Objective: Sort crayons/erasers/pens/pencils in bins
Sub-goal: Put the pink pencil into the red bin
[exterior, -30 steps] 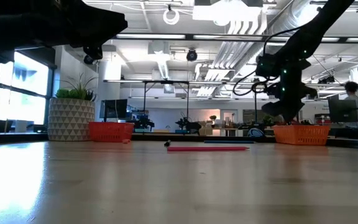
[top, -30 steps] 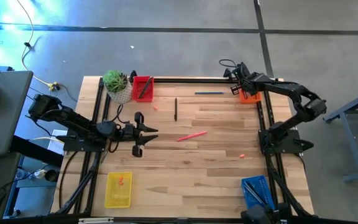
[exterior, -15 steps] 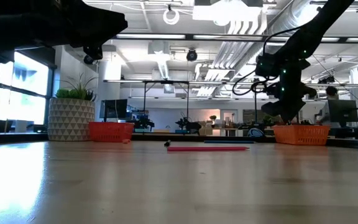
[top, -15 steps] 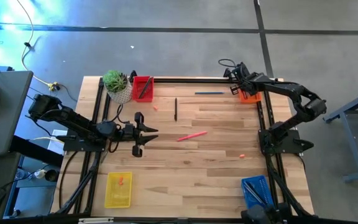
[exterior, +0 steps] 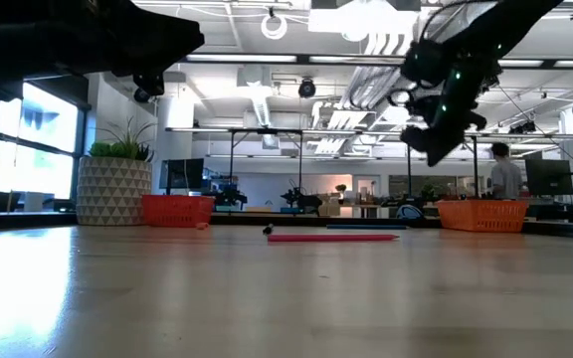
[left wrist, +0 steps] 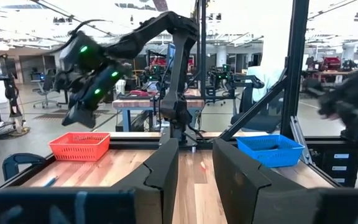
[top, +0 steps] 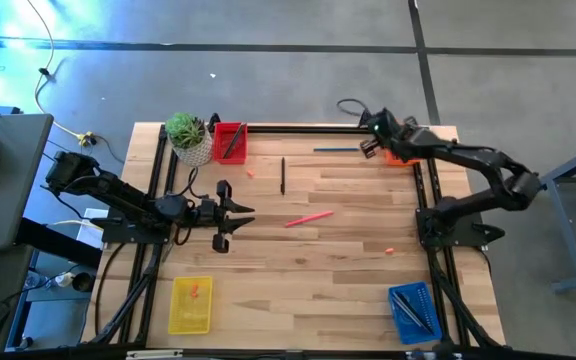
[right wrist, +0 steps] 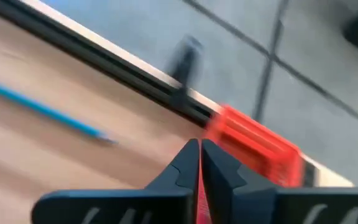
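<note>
My right gripper [top: 368,141] is shut and empty in the air at the table's far right, just left of the orange bin [top: 404,156]. Its wrist view shows the shut fingers [right wrist: 199,163] above a blue pen [right wrist: 42,106] and that bin [right wrist: 253,146]. My left gripper [top: 232,222] is open and empty above the table's left side. A pink-red long stick [top: 309,217], a black pen [top: 282,175] and a blue pen [top: 337,150] lie flat on the table. Two crayons [top: 389,250] [top: 250,172] lie loose. One crayon [top: 195,291] lies in the yellow bin [top: 190,318].
A red bin [top: 230,141] with a dark stick in it stands at the far left beside a white pot with a green plant [top: 189,138]. A blue bin [top: 411,310] stands at the near right. A black frame [top: 298,127] runs round the table. A person [exterior: 505,179] stands far behind.
My right gripper has gone up and toward the table's left edge, away from above the orange bin, and has tipped as it went. My left arm has kept still.
</note>
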